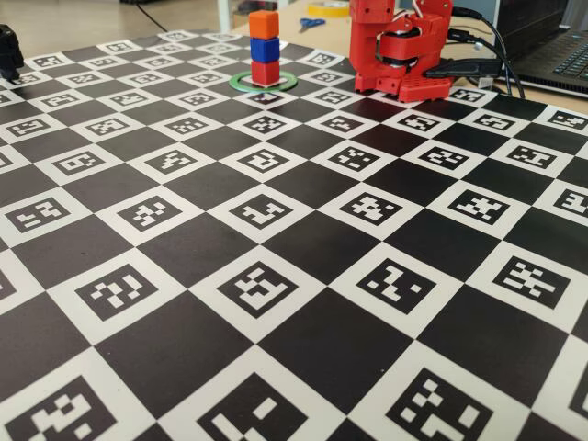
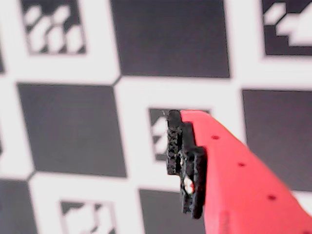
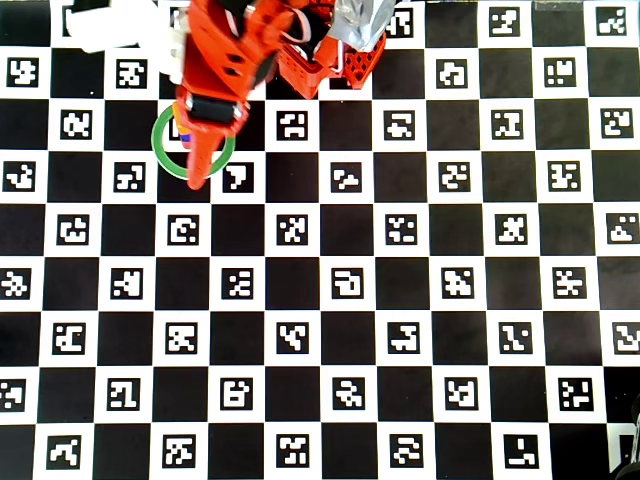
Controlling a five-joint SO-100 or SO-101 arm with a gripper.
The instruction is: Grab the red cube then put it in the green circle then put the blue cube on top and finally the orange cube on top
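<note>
In the fixed view the red cube (image 1: 265, 72) stands inside the green circle (image 1: 237, 83). The blue cube (image 1: 265, 49) sits on it and the orange cube (image 1: 265, 24) tops the stack. The red arm (image 1: 397, 48) is folded to the right of the stack, apart from it. Seen from overhead, the arm covers the stack, and my gripper (image 3: 198, 176) points down across the green circle (image 3: 160, 148). The wrist view shows my gripper (image 2: 178, 120) shut, black pads together with nothing between them, above the checkered board.
The marker-printed checkerboard (image 1: 276, 276) covers the table. Behind it lie blue scissors (image 1: 310, 23) and a yellow tape roll (image 1: 328, 7). Cables (image 1: 478, 66) and a laptop (image 1: 551, 50) sit at the far right, and a black object (image 1: 8, 50) at the far left.
</note>
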